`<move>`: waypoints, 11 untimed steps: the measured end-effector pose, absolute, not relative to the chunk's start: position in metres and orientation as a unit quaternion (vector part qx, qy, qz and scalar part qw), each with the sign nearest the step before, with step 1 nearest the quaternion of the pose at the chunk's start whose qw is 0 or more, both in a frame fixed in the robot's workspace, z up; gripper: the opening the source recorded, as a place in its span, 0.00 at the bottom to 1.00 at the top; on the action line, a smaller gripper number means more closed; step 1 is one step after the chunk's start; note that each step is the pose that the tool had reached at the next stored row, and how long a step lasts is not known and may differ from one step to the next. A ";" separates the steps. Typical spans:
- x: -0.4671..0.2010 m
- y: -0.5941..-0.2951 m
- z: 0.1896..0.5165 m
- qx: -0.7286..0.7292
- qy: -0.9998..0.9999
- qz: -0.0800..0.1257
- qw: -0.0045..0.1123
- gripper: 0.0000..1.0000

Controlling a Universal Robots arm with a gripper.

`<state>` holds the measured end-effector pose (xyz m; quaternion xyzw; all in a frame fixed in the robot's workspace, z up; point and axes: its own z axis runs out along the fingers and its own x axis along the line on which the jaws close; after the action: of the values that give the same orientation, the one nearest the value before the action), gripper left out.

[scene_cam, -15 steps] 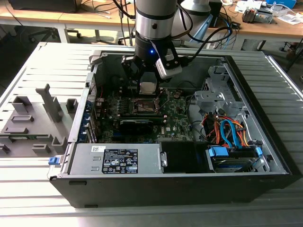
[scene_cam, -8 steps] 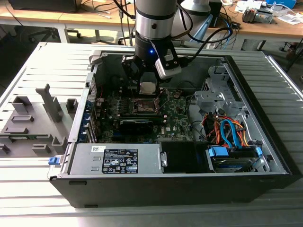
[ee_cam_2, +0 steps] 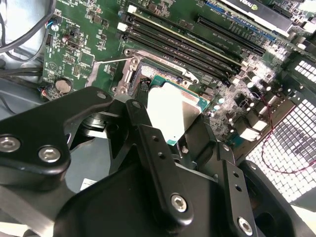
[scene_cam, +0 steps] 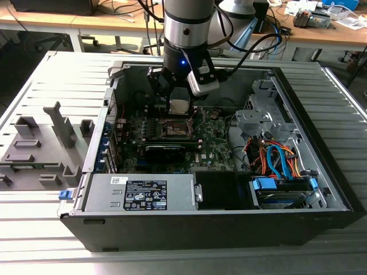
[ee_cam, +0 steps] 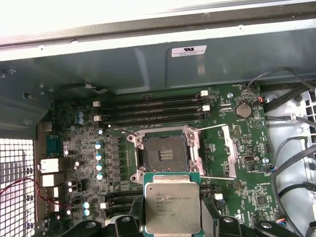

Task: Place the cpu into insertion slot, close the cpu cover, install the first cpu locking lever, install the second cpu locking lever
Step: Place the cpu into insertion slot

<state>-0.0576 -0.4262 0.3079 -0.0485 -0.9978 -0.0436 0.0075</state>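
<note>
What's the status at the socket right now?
Gripper shut on chip, not yet seated. Socket empty, cover open. Nothing between chip and socket.

The arm (scene_cam: 188, 23) is cut off at the exterior view's twelve o'clock; in the second wrist view the cpu (ee_cam_2: 173, 112) hides part of the insertion slot (ee_cam_2: 144, 83).

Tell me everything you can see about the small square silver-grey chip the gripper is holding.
The small flat square cpu has a dull silver-grey metal top with faint print, set on a thin green base whose edge shows around it. It is face up, clamped in the black gripper, which touches two opposite edges. It hangs above the green circuit board, close to the open square black insertion slot but not seated in it.
</note>
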 end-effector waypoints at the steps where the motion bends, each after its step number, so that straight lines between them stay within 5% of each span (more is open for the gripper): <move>1: -0.058 -0.426 0.308 -0.050 -0.998 -0.044 0.007 0.54; 11: -0.058 -0.426 0.308 -0.059 -0.997 -0.043 0.007 0.54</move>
<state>-0.0576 -0.4262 0.3079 -0.0590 -0.9973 -0.0433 0.0070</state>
